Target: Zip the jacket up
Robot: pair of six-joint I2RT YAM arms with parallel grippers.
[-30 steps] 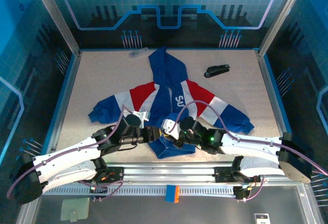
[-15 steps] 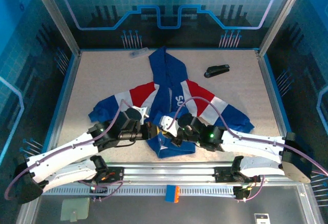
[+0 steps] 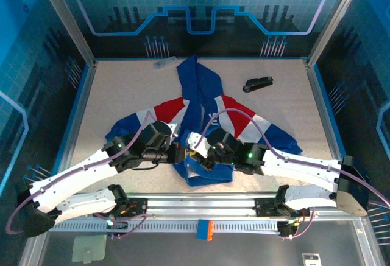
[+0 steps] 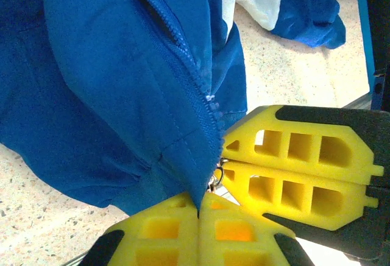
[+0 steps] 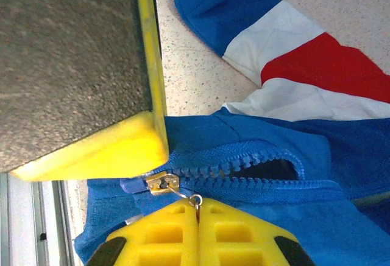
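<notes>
Where the left arm slants in from 7 o'clock, the left gripper (image 3: 175, 151) pinches its ribbed yellow foam pads on the hem of the jacket (image 3: 204, 92). This soft blue fabric, banded red and white, lies mid-table, hood at 12, hem at 6. Reaching from 4 o'clock, the right gripper (image 3: 196, 149) clamps the metal zipper pull (image 5: 183, 193).

Top external: high above jacket (image 3: 198, 89), viewed from its hem side, far. Left, right wrist: close at hem, opposite sides; both share the zipper (image 4: 183, 65) bottom.
</notes>
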